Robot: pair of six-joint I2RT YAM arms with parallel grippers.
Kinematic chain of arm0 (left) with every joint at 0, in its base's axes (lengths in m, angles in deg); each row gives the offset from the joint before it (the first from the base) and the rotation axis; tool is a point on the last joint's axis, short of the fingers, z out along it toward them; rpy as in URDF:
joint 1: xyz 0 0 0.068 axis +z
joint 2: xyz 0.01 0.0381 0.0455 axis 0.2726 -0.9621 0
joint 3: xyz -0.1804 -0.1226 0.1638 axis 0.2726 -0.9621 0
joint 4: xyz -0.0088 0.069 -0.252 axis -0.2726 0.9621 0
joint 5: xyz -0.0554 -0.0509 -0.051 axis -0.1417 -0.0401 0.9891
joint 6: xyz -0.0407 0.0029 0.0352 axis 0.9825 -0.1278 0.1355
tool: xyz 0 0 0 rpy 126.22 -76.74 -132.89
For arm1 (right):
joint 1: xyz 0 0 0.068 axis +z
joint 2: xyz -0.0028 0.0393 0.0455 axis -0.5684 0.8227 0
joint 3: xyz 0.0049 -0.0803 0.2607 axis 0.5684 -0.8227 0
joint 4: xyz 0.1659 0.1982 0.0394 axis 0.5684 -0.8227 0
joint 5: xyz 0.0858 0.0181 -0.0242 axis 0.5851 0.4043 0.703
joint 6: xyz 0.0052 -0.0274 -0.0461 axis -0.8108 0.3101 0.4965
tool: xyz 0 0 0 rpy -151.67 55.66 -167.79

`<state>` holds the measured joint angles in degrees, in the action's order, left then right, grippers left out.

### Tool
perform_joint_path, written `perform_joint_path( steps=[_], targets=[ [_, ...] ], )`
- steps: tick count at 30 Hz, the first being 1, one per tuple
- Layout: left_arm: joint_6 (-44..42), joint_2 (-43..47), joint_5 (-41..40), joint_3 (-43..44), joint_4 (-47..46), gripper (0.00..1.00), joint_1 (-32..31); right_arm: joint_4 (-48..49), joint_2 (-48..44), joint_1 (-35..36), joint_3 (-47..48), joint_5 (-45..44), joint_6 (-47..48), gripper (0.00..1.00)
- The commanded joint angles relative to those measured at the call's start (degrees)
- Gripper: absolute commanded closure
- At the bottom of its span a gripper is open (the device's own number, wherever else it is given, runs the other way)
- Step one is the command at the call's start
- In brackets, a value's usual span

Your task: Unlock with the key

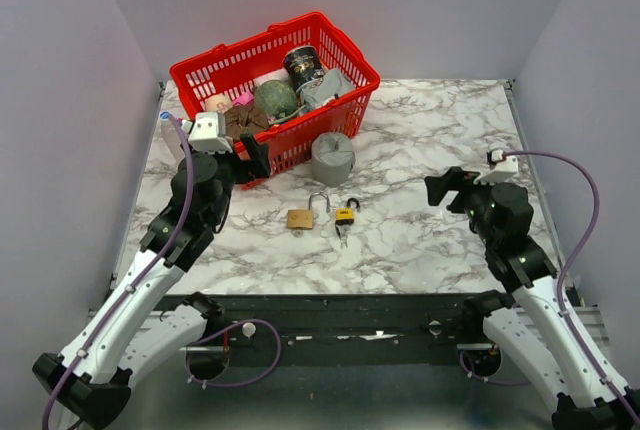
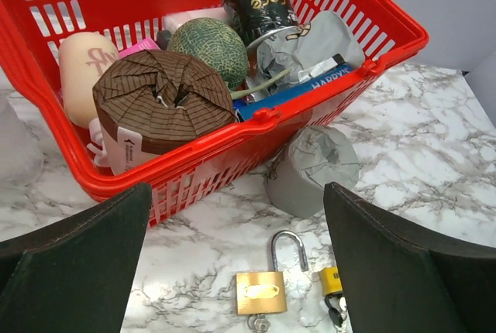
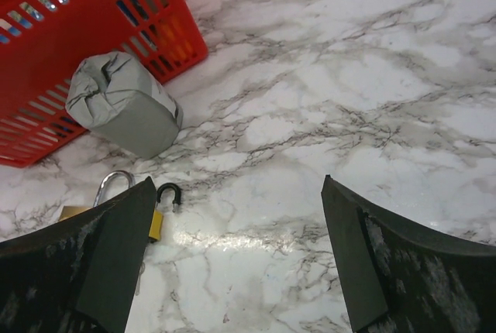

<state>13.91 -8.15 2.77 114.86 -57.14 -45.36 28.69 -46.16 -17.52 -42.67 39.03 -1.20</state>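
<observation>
We see two padlocks on the bench, just in front of the grey wrapped roll that stands against the red basket. The brass padlock lies flat, its shackle apparently raised, a key at its base. Just right of it sits the small yellow padlock, keys trailing below. Whether the brass lock is already sprung or merely looks so, we cannot settle. The left gripper hovers by the basket, the right gripper well right of the roll; both sets of jaws stand apart, holding nothing. In our judgement, any turning of a key wants one arm pinning the lock body flat.
</observation>
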Motion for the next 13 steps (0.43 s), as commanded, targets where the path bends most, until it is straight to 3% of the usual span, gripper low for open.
perform_joint_path(
  steps=[1, 13],
  targets=[
    [-3.1, 3.4, -0.2, -2.6, 2.4, 0.01, 0.1, 2.6, -3.5, -0.3, -0.1, -2.7, 3.4, 0.04],
    [-3.3, 4.1, -1.7, -3.1, 2.8, 0.01, 0.1, 3.1, -3.5, -0.4, -0.2, -1.7, 4.2, 0.04]
  ],
)
